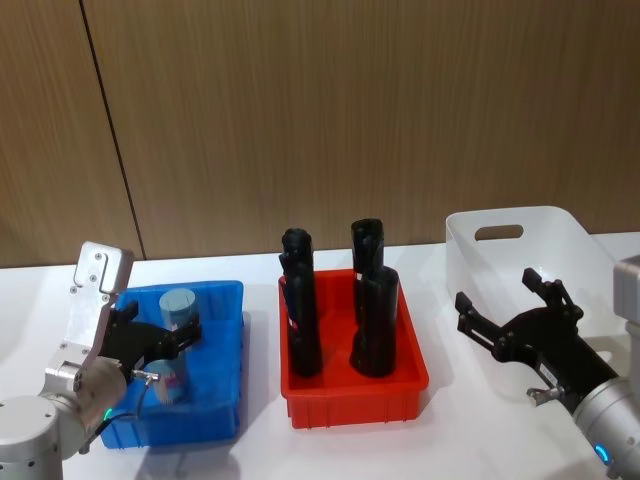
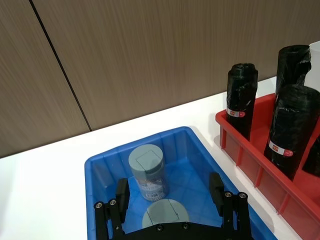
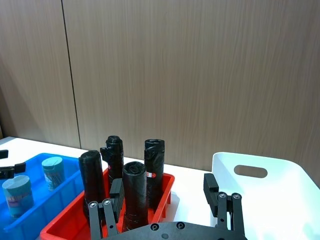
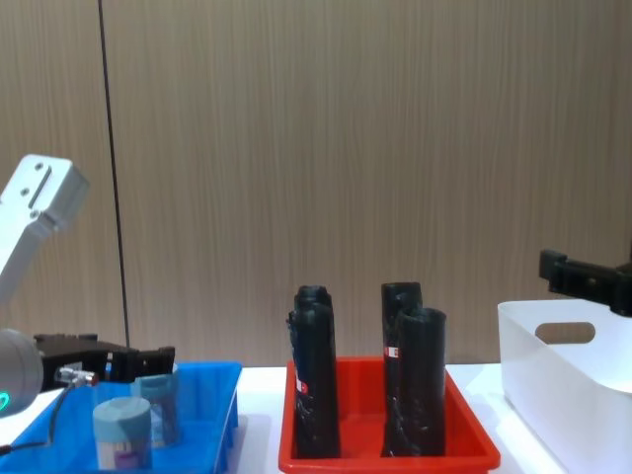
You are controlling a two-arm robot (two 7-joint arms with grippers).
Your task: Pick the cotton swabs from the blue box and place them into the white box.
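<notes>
Two cotton swabs jars with pale blue-grey lids stand upright in the blue box (image 1: 225,300) at the table's left: a far jar (image 1: 180,308) (image 2: 148,172) and a near jar (image 1: 168,382) (image 2: 165,216). My left gripper (image 1: 185,338) (image 2: 169,187) hangs open just above the box. The near jar's lid lies low between its fingers (image 2: 121,192), untouched, and the far jar stands just beyond the tips. The white box (image 1: 520,255) (image 3: 265,200) sits at the far right. My right gripper (image 1: 498,290) hovers open and holding nothing in front of the white box.
A red tray (image 1: 355,385) with several tall black cylinders (image 1: 302,320) stands between the blue box and the white box. A wood-panelled wall runs behind the white table. Bare tabletop lies in front of the trays.
</notes>
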